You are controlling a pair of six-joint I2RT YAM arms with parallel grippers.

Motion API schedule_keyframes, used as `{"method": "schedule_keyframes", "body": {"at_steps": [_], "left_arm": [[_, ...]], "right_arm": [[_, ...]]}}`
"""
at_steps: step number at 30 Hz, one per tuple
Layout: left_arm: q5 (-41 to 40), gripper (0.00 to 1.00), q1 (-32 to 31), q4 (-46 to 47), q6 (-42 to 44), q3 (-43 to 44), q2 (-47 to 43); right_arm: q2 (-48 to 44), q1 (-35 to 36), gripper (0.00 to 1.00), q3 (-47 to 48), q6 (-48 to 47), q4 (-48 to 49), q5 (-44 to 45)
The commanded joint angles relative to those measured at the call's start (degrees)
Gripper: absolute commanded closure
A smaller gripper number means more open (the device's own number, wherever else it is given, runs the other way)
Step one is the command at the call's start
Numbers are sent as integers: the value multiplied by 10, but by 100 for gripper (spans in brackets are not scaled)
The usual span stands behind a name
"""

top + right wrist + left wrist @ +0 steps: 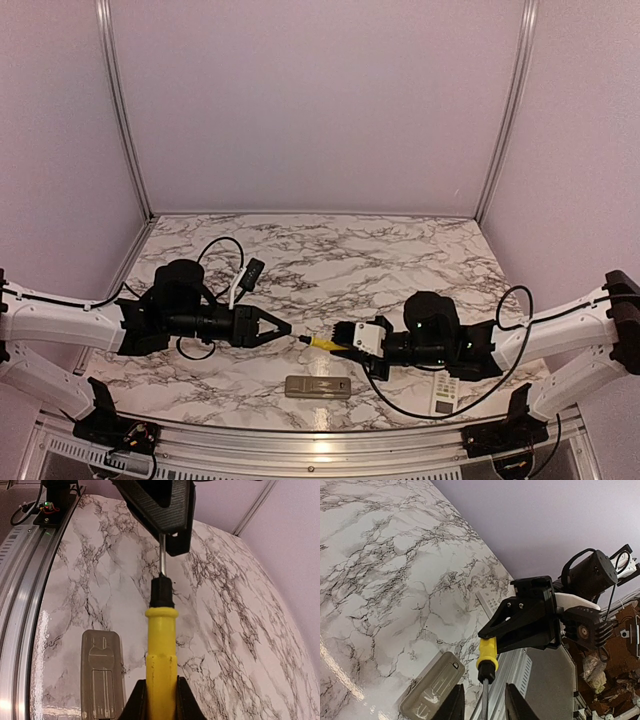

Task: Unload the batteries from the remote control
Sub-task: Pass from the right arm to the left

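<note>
Where marble table (400,250) nears its front edge, grey flat casing (318,386) lies; right gripper (161,698) clamped on screwdriver (161,640) handle; left gripper (485,707) part-open astride its shaft, no contact seen; judged best to centre shaft before closing; batteries: none visible in any view

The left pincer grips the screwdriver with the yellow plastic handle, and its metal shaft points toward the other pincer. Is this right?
No. It is the right pincer that grips the screwdriver with the yellow plastic handle, as the right wrist view shows. Its metal shaft does point toward the other one, the left pincer.
</note>
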Motion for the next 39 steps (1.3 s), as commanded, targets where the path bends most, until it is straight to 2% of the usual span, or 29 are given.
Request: {"method": "schedule_keyframes", "body": {"at_steps": [1,12,17,22,25,27,30,32,33,39], "left_arm": [[10,70,-5,15,8,16,8],[12,72,-5,12,10,19,16],[8,82,-5,13,10,20,19],[4,100,-6,10,11,21,19],[-5,100,-6,12,13,20,20],[-13,100,-5,12,13,19,23],[-19,100,-6,25,14,16,27],[-22,100,-5,34,20,14,27],[-25,100,-5,38,23,13,27],[-48,100,-4,57,55,3,25]], "right_arm": [[5,6,100,25,-3,6,8],[6,5,100,27,-2,5,21],[10,6,100,28,-1,4,22],[12,5,100,28,3,5,23],[13,6,100,29,12,7,31],[13,6,88,30,30,8,59],[15,6,61,29,51,13,96],[16,6,53,27,62,20,115],[16,6,45,27,68,23,123],[-1,5,10,31,132,17,175]]}}
